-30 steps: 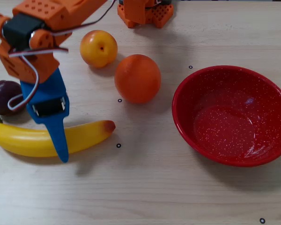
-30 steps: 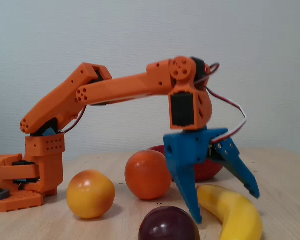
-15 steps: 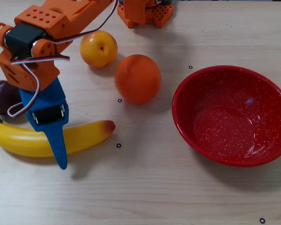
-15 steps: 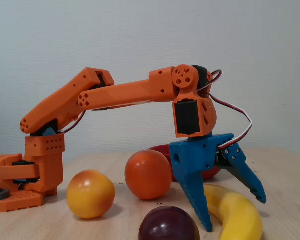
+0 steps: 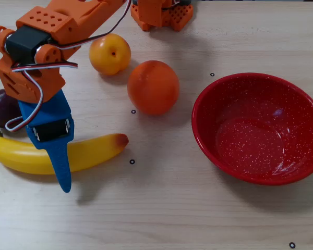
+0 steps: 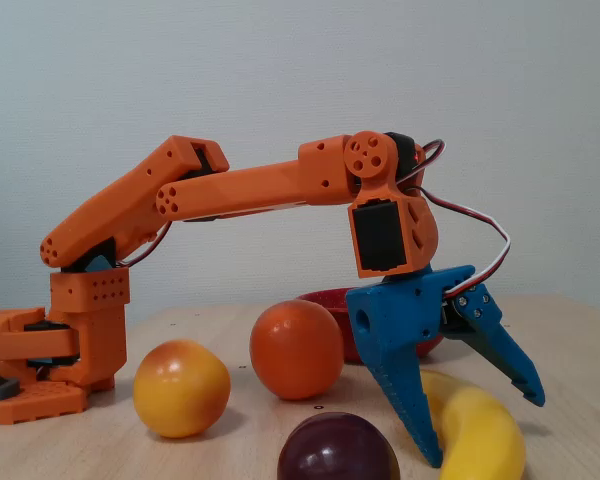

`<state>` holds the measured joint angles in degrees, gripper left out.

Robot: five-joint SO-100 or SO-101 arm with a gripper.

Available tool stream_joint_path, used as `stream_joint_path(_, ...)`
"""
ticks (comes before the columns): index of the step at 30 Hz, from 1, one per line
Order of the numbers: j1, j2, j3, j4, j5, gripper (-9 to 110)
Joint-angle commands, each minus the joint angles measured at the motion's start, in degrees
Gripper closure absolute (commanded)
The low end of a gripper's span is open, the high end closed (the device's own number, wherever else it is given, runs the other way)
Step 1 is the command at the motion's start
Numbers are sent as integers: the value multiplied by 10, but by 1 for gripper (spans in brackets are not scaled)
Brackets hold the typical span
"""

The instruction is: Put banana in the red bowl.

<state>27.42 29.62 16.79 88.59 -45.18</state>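
The yellow banana lies on the table at the lower left of the overhead view, reddish tip pointing right, green stem at the left edge. My blue gripper is open and straddles the banana's middle. In the fixed view the gripper has one finger low beside the banana and the other raised past it. It grips nothing. The red speckled bowl stands empty at the right, well apart from the banana. In the fixed view only part of the bowl's rim shows behind the fruit.
An orange and a yellow-orange peach sit between the arm base and the banana. A dark plum lies just above the banana's stem end, beside the gripper. The orange is between banana and bowl.
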Motion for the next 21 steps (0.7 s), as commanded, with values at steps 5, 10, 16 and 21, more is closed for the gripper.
stream_joint_path(5, -17, 32, -15, -12, -11, 61)
stream_joint_path(10, -18, 31, -15, 3, -11, 61)
stream_joint_path(16, -23, 31, -16, 37, -4, 61)
stream_joint_path(21, -26, 32, -11, 56, 6, 62)
